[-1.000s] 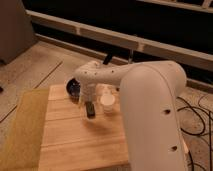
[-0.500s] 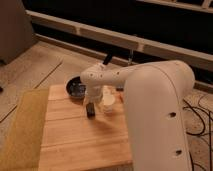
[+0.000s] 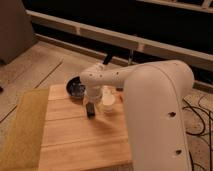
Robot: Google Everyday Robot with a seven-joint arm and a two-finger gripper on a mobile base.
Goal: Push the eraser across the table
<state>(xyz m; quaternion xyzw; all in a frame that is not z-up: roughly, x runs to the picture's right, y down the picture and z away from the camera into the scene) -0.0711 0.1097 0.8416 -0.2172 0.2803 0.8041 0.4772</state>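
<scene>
The light-wood table (image 3: pixel 75 142) fills the lower middle of the camera view. My white arm reaches in from the right and bends down over the table's far part. The gripper (image 3: pixel 91 103) hangs at the arm's end, pointing down at the planks. Directly under it lies a small dark oblong piece, the eraser (image 3: pixel 90 111). The gripper's tip is well above the eraser, though in this view I cannot separate the two clearly.
A white cup (image 3: pixel 108 103) stands just right of the gripper. A dark bowl (image 3: pixel 75 88) sits at the table's far edge, left of the arm. A yellow-green mat (image 3: pixel 22 127) lies along the table's left side. Cables (image 3: pixel 200 117) trail on the floor at the right.
The arm's wrist has shifted slightly right and down, uncovering more of the dark bowl. The eraser stays at nearly the same spot beside the cup.
</scene>
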